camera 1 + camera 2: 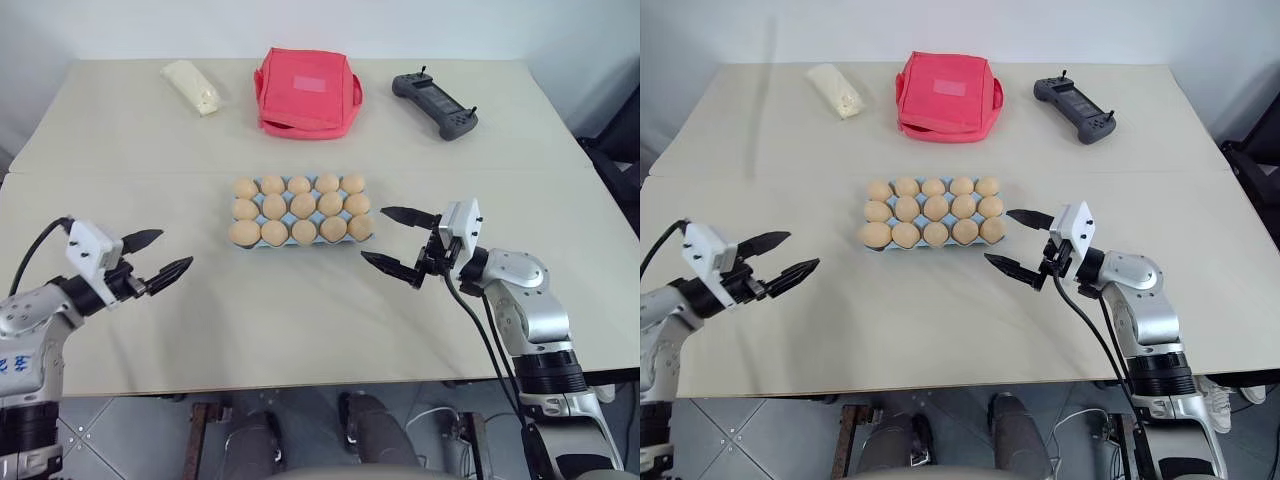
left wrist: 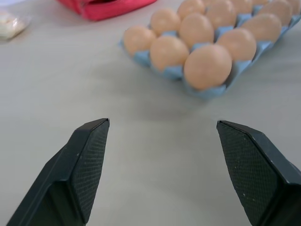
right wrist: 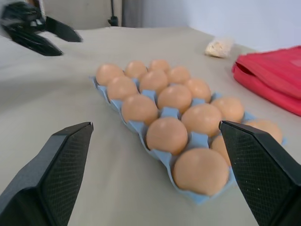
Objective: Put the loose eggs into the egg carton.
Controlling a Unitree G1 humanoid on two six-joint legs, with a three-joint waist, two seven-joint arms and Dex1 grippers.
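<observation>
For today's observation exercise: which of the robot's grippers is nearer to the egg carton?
The right. The right gripper sits open just off the egg carton's right end, while the left gripper is open and well off to its left.

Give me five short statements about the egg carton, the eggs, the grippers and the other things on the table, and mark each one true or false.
1. Every cup of the egg carton holds one of the eggs. True.
2. The left gripper holds an egg. False: it is open and empty, off to the carton's left.
3. The right gripper is open, just right of the carton. True.
4. The red bag lies between the carton and the robot. False: it lies beyond the carton, at the table's far side.
5. A black controller lies to the right of the red bag. True.
</observation>
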